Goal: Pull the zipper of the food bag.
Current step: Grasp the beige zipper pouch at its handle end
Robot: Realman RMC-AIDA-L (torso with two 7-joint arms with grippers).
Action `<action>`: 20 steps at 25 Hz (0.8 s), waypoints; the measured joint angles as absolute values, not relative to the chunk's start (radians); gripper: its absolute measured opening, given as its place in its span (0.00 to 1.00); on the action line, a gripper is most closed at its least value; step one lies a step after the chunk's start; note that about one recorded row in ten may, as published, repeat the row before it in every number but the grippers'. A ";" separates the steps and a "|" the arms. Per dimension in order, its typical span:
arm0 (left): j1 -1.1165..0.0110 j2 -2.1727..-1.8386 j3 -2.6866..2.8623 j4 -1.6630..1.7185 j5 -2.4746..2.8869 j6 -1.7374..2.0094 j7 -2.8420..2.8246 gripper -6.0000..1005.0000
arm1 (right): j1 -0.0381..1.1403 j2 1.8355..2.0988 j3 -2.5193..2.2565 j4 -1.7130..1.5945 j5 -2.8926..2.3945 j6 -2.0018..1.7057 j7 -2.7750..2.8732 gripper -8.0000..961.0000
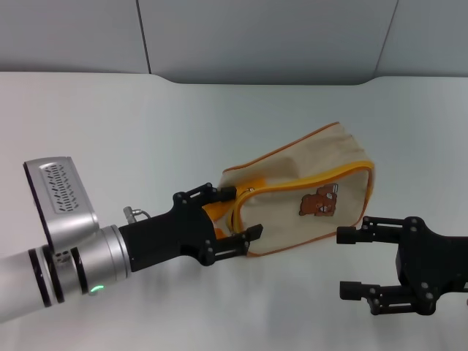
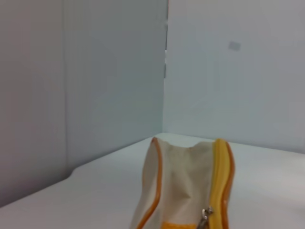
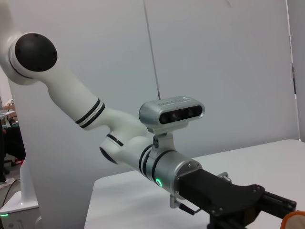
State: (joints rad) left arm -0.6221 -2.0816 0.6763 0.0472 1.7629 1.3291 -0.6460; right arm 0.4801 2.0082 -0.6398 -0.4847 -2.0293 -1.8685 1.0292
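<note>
Head view: 1 food bag (image 1: 307, 194) lying on its side on white desk (image 1: 110, 131).
Hidden: zipper (image 2: 218, 186) end behind left end effector (image 1: 238, 216); pull tab (image 2: 206, 215) clearly visible only from left wrist.
Left end effector: fingers apart, straddling bag's end.
Right end effector (image 1: 351, 263): apart, just beside bag.
</note>
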 joint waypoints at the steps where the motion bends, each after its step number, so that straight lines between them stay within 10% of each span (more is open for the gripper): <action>1: -0.624 -2.082 0.673 0.038 1.755 1.321 -0.634 0.75 | 0.480 2.008 -0.640 -0.485 -2.029 -1.869 1.029 0.74; 7: -0.628 -2.082 0.610 0.000 1.743 1.263 -0.601 0.74 | 0.479 2.007 -0.640 -0.484 -2.029 -1.872 1.029 0.74; 20: -0.602 -2.079 0.614 0.005 1.756 1.282 -0.604 0.30 | 0.477 2.006 -0.613 -0.485 -2.029 -1.899 1.029 0.72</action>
